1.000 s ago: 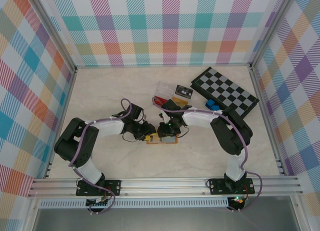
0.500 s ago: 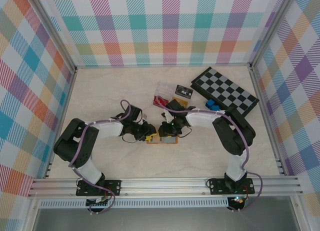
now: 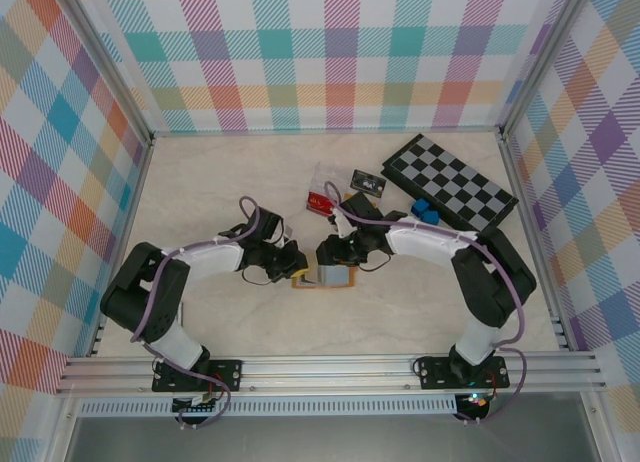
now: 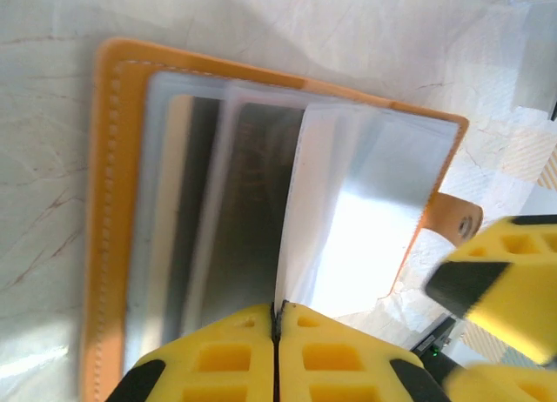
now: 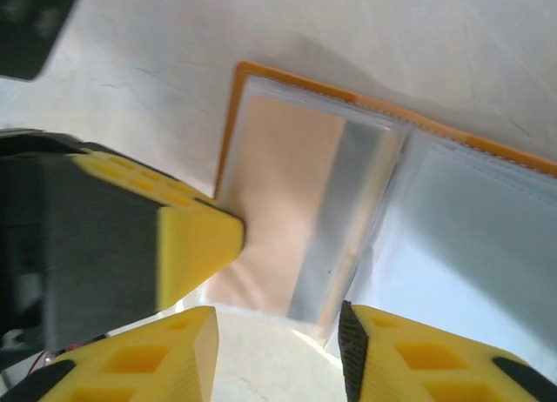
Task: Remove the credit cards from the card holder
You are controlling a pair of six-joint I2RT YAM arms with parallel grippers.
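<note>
Risk: the sleeve [image 4: 365, 211] gets pulled, not the card [image 5: 278, 193].
My left gripper [image 4: 277, 319] is closed, I think on a clear sleeve of the wallet [image 4: 109, 158]; right gripper [image 5: 277, 328], half open and holding nothing, may pinch plastic too.

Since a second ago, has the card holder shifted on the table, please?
No. The holder lies just as far from the board as before.

Card holder [image 3: 327, 278] lying open and flat on the pale table [image 3: 420, 312].
Tan-orange cover down, clear grey-blue sleeves [image 4: 365, 211] fanned up, clasp tab [image 4: 457, 219] jutting from one edge; a pale orange credit card [image 5: 287, 202] with a grey stripe sits in one sleeve.
</note>
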